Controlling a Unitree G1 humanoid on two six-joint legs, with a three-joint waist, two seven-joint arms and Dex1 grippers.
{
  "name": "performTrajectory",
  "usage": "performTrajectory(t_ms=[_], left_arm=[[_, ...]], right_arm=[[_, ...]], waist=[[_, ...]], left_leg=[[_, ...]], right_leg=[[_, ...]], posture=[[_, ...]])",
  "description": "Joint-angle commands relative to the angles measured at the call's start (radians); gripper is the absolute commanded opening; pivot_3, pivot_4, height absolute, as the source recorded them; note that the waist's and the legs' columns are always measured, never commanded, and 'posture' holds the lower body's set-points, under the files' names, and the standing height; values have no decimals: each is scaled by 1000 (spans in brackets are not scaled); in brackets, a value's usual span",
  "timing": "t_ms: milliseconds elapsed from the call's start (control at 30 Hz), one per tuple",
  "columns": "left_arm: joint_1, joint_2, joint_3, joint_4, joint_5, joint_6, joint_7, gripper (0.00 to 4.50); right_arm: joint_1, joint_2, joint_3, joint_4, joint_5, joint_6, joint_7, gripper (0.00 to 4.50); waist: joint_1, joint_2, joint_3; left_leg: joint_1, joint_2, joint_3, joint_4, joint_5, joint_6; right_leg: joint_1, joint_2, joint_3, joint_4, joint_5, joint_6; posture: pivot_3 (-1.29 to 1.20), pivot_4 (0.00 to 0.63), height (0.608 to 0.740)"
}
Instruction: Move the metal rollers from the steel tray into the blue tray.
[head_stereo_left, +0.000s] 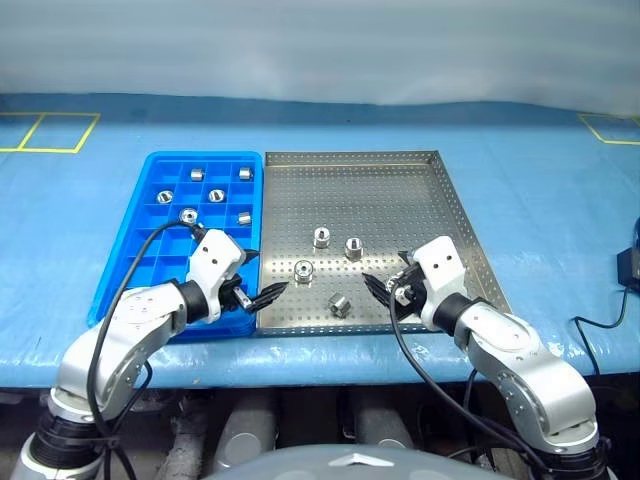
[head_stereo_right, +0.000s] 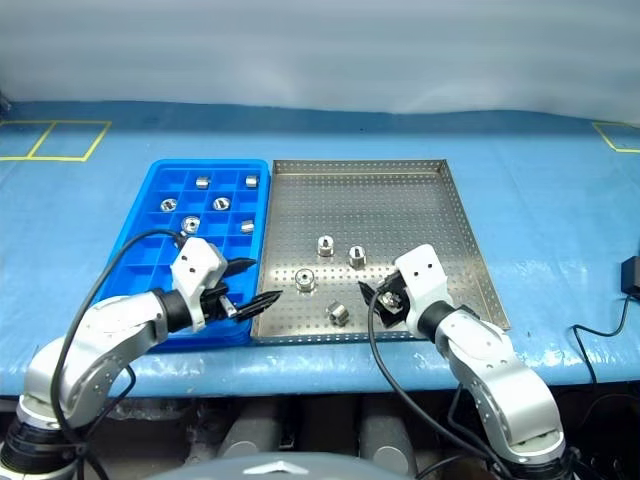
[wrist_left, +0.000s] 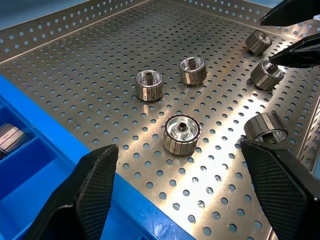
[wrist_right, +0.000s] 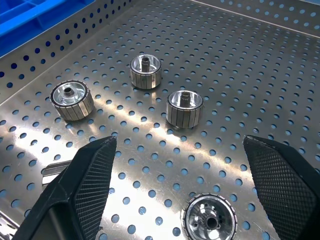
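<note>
Rollers: four metal rollers (head_stereo_left: 322, 238) visible loose in the head views on the steel tray (head_stereo_left: 400, 170), clustered in its near-centre part. Two stand side by side further back, one (head_stereo_left: 303, 270) stands closer to the blue side, one (head_stereo_left: 340, 306) lies on its side nearest the front rim. Left wrist view hints at more than four near the right jaws, count unclear. Six more already sit in separate compartments at the far end of the blue tray (head_stereo_left: 120, 260), which butts against the steel tray's left edge. Both trays on a blue-covered worktop (head_stereo_left: 540, 200).

Left gripper (head_stereo_left: 262, 277) hovers over the seam between trays, jaws wide apart, empty, aimed at the roller by the blue side. Right gripper (head_stereo_left: 386, 283) hovers over the steel tray's near-right part, jaws apart too, nothing held.

Step in hand looks like picking the next roller. Best bet: left takes the upright one in front of it, since it is nearest the blue tray. Come down with jaws straddling the ribbed side wall, centred, close fully before lifting. Drop into a free compartment, not on a divider. The tipped roller may roll away if nudged, so grip across its flat ends. Keep the two arms off each other; they are close.
</note>
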Motion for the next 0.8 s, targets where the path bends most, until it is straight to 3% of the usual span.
performTrajectory(t_ms=[33, 800], left_arm=[[3, 9, 8, -36, 0, -2, 4, 4277], [5, 3, 20, -34, 5, -4, 32, 4277]], right_arm=[[-2, -11, -2, -43, 11, -13, 17, 4260], [-14, -9, 13, -31, 2, -24, 25, 4260]], waist=[[0, 0, 0], [3, 0, 0]], left_leg=[[0, 0, 0, 0, 0, 0], [0, 0, 0, 0, 0, 0]], right_leg=[[0, 0, 0, 0, 0, 0], [0, 0, 0, 0, 0, 0]], posture=[[75, 150, 740], [81, 150, 740]])
